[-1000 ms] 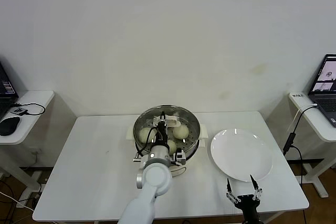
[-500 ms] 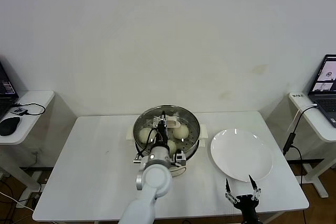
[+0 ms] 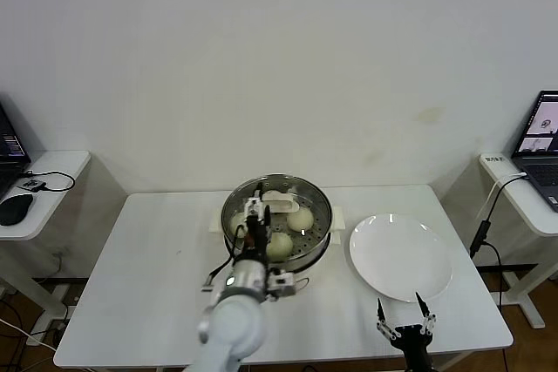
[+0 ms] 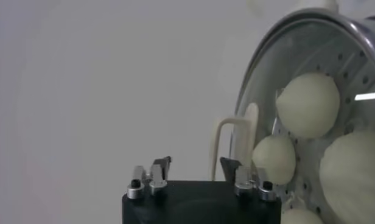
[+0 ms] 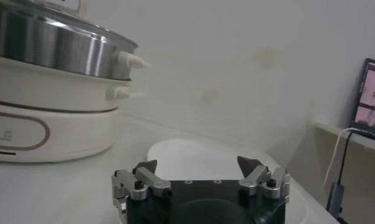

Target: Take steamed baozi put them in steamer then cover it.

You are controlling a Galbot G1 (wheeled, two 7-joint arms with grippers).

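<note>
The left arm hides the steamer's (image 3: 319, 231) near-left side. The cover (image 4: 260, 79) sits on it, baozi (image 4: 307, 105) beneath, its bar handle (image 3: 281, 202) running left-right just beyond the left claw (image 3: 250, 216), which is released. Right claw (image 3: 405, 315), spread wide, hangs near the plate (image 3: 401, 256).

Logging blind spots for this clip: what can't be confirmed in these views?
- Fourth baozi: head view, left gripper covers part of the steamer.
- Cover: left wrist view, cut by frame edge.
- Plate: right wrist view, near edge behind the right gripper.
</note>
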